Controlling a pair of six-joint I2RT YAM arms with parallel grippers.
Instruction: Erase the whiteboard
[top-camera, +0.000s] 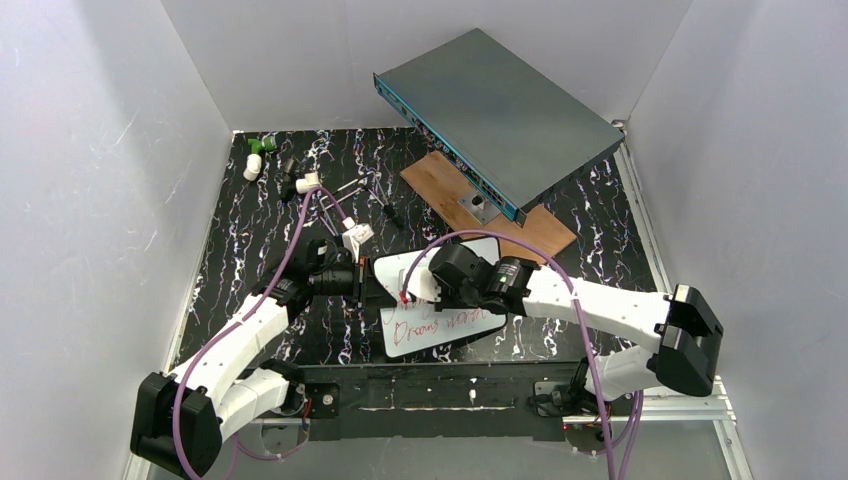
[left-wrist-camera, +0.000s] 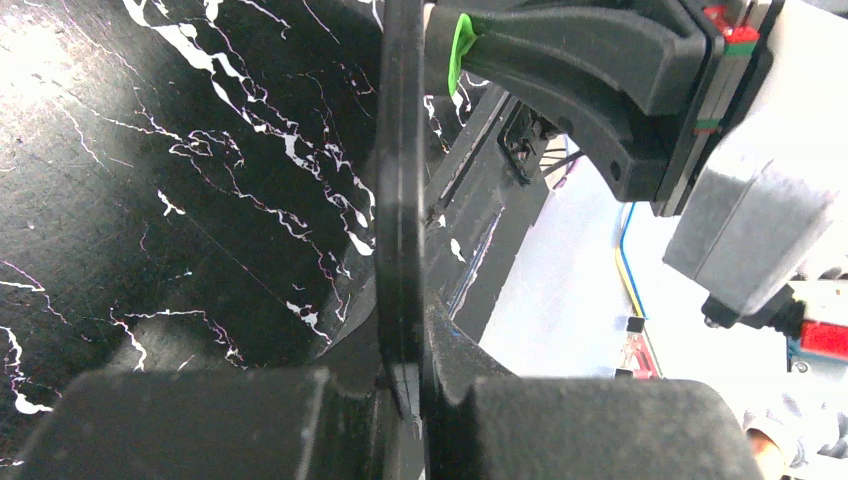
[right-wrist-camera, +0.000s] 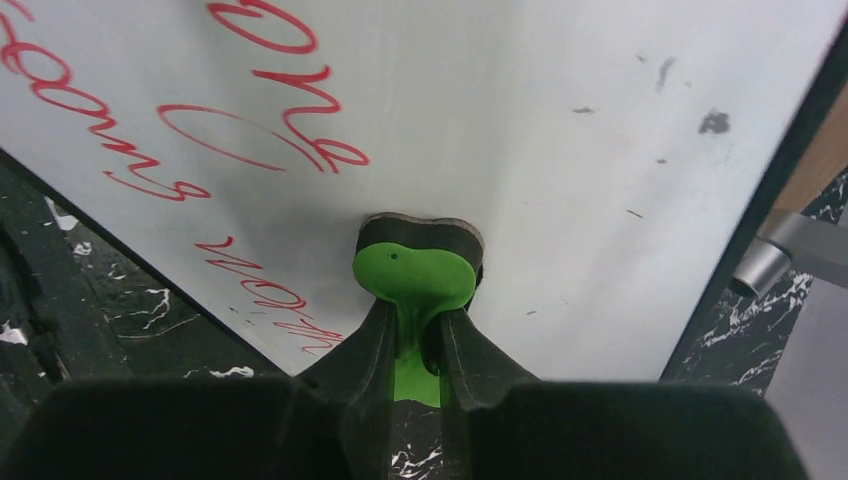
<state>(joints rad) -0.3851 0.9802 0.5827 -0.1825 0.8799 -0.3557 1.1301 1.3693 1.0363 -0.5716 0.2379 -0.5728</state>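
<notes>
**A:** What takes up most of the view?

**B:** A black desk (top-camera: 250, 260) veined with white, walled in by white panels. At the back right, a grey-teal box (top-camera: 500, 110) sits tilted, its near edge over a wooden plank (top-camera: 548, 235) that lies flat on the desk.

**A:** Where is the whiteboard?

**B:** The whiteboard (top-camera: 440, 335) is held up over the middle of the desk, near the front edge and between the two arms. Its far corner is close to the plank. Red writing (top-camera: 430, 325) covers the near part. The far part is wiped white, apart from a few dark specks in the right wrist view.

**A:** And the hands?

**B:** The left hand (top-camera: 362, 278) is closed on the board's left edge. In its wrist view the thin black rim (left-wrist-camera: 400, 200) runs edge-on between the fingers. The right hand (top-camera: 415, 285) reaches over the board from the right, its fingers (right-wrist-camera: 372, 340) pinched narrow around the stem of a green eraser (right-wrist-camera: 415, 270). The eraser's dark pad is pressed against the white surface, just beside the last red words.

**A:** Anything smaller?

**B:** Small white and green parts (top-camera: 255, 155) lie scattered at the far left of the desk, well apart from the board.
</notes>
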